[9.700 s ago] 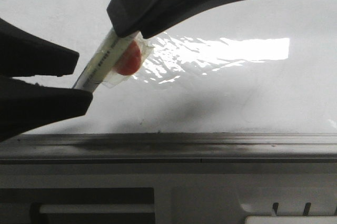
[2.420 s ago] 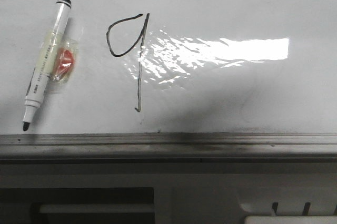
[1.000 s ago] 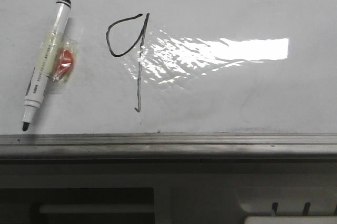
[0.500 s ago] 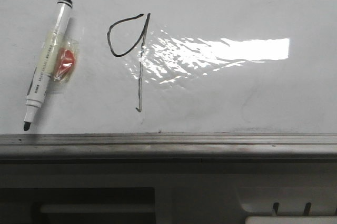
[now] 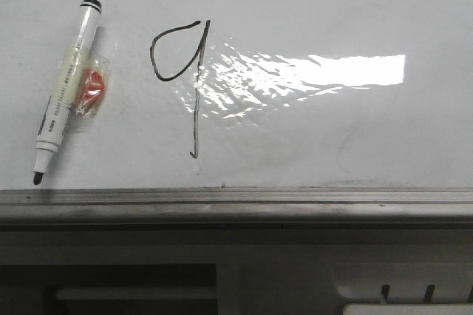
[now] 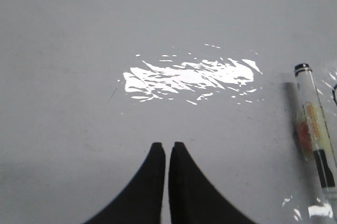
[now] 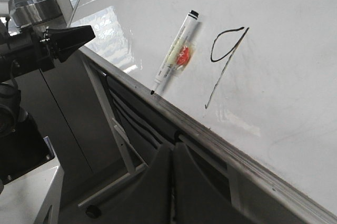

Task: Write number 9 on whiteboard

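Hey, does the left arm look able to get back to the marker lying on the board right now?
Probably yes. The marker lies uncovered on the whiteboard, beside the left gripper, with nothing between them. Its jaws are shut, though.

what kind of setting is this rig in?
Probably a lab or workshop test station, not a home. A large glossy whiteboard lies flat with a grey metal rail along its edge, a marker lies loose on it, and the right wrist view shows bare metal frame legs.
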Motion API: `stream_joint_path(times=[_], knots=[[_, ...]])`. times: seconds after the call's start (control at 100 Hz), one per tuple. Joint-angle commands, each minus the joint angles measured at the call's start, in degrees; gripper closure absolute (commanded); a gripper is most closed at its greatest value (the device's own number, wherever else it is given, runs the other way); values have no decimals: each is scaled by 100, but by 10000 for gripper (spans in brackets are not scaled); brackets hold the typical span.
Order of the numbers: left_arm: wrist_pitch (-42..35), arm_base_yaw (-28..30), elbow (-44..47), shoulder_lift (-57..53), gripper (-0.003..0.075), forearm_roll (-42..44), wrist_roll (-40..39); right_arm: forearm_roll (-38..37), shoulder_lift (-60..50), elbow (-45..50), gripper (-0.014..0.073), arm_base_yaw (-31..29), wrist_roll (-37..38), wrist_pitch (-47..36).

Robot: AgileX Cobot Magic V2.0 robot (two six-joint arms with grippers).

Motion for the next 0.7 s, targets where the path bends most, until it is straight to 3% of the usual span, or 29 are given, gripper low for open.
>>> stream_joint_path(times=[0.0,0.43,0.5,0.58,0.69], knots=[[-373,131,233,-162,740,5,-647,-12,46,-168,663,-5,-77,-438],[106,1538,233,-166,740,387,-702,-12,46,-168,663,-5,-77,-438],[486,1643,233,-166,740,387,-702,-12,46,-168,663,-5,-77,-438],[1534,1706,233,-166,740,387,-702,-12,46,-168,663,-5,-77,-438],[1521,1721,233,-166,740,333,-700,-12,46,-168,663,-5,-77,-438]])
